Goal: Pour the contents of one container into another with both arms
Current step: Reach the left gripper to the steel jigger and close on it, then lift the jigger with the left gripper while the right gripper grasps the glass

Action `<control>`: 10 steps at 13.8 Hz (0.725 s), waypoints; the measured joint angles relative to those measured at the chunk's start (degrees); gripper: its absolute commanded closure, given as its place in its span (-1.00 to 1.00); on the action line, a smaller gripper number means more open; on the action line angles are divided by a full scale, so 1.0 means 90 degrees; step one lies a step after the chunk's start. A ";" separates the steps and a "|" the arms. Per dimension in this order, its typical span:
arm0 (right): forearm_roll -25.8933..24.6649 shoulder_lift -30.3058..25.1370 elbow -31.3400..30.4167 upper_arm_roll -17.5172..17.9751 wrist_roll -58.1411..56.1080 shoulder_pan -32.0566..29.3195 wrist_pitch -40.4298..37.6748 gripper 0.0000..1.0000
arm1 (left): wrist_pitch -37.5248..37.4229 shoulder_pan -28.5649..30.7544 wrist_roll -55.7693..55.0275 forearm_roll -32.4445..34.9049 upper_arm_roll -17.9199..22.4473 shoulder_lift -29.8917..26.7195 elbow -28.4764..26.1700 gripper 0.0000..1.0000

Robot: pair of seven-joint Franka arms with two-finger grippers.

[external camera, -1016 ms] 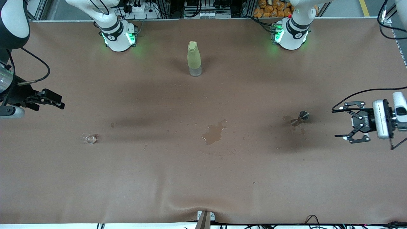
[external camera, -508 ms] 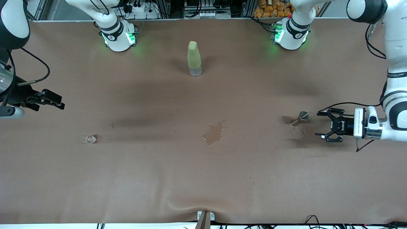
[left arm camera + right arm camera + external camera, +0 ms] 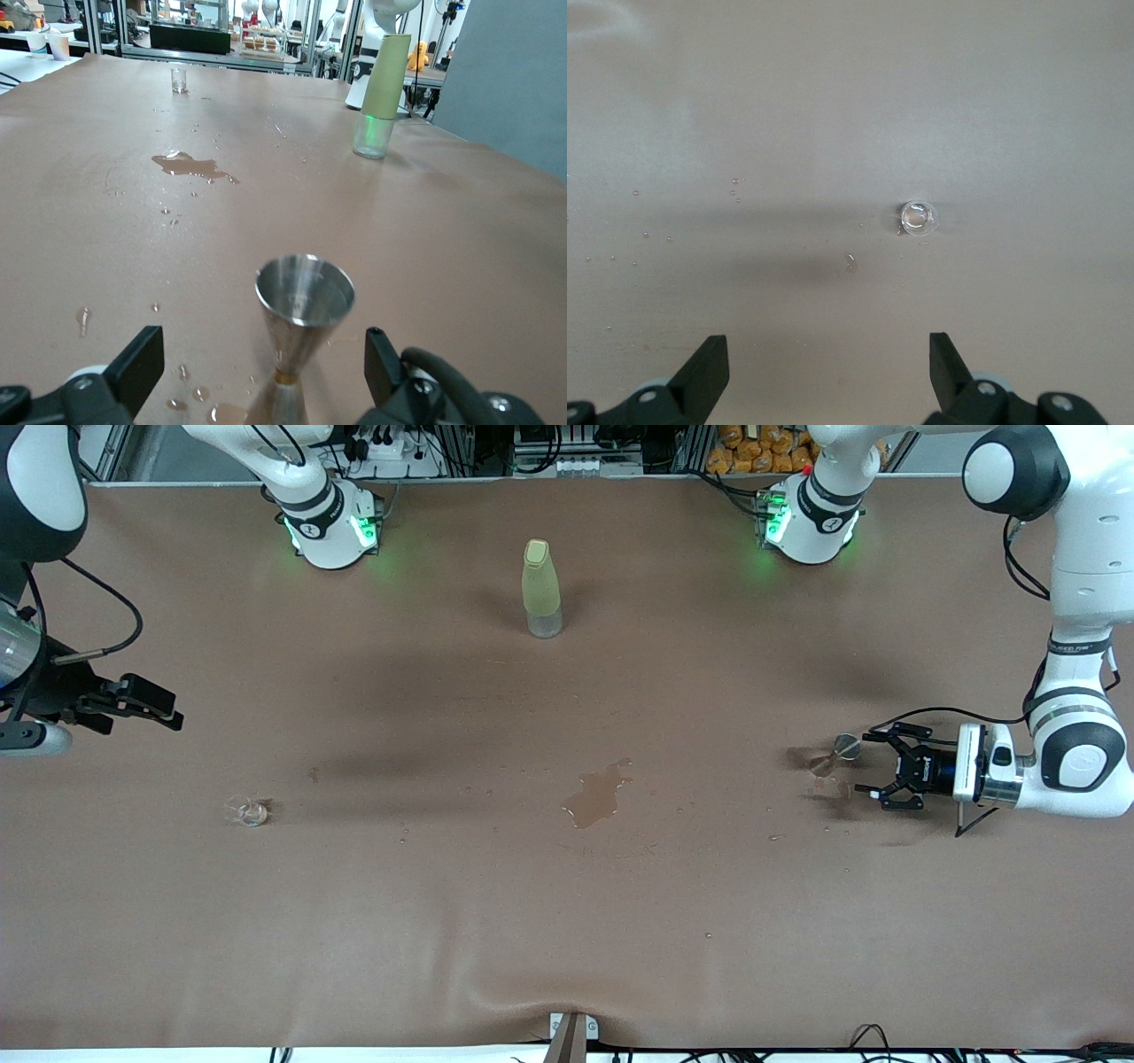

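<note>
The silvery metal cone cup (image 3: 837, 755) stands upright toward the left arm's end of the table. My left gripper (image 3: 865, 763) is low at the table, open, its fingers still just short of the cup. In the left wrist view the cone cup (image 3: 304, 305) rises ahead of the fingers of the left gripper (image 3: 263, 359). The tiny clear cup (image 3: 248, 811) stands toward the right arm's end. My right gripper (image 3: 164, 708) hangs open in the air close to it. The right wrist view shows the clear cup (image 3: 918, 217) on the table ahead of the right gripper (image 3: 826, 359).
A tall yellow-green bottle (image 3: 541, 589) stands mid-table near the bases. A brown puddle (image 3: 598, 794) lies in the middle, with droplets scattered around it and around the cone cup. The brown table cover (image 3: 567, 921) bulges at the front edge.
My left gripper has come down and moved in toward the metal cone cup, so its open fingers now point at the cup from just short of it. The right arm has hardly moved.
</note>
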 measured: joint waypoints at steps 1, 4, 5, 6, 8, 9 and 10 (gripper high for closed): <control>0.0000 0.0002 0.0000 0.0005 -0.0007 0.0032 -0.0014 -1.00 | -0.0003 0.0021 0.0032 0.0000 0.0000 0.0053 -0.0005 -1.00; 0.0000 0.0025 -0.0004 0.0016 0.0003 0.0251 -0.0071 -1.00 | -0.0021 0.0023 0.0185 0.0000 -0.0025 0.0163 -0.0015 -1.00; 0.0000 0.0037 -0.0009 0.0017 0.0008 0.0307 -0.0077 -1.00 | -0.0028 0.0016 0.0230 -0.0011 -0.0063 0.0192 -0.0018 -1.00; 0.0000 0.0050 -0.0014 0.0019 0.0011 0.0338 -0.0081 -1.00 | -0.0029 0.0010 0.0244 -0.0064 -0.0114 0.0230 -0.0021 -1.00; 0.0014 0.0125 -0.0040 0.0020 0.0007 0.0346 -0.0083 -1.00 | -0.0029 -0.0004 0.0249 -0.0215 -0.0158 0.0335 -0.0024 -0.79; 0.0076 0.0199 -0.0046 0.0024 -0.0026 0.0355 -0.0077 -1.00 | -0.0029 -0.0002 0.0263 -0.0248 -0.0158 0.0388 -0.0025 -0.77; 0.0200 0.0268 -0.0046 0.0031 -0.0180 0.0388 -0.0067 -1.00 | -0.0029 -0.0001 0.0271 -0.0260 -0.0158 0.0429 -0.0028 -0.69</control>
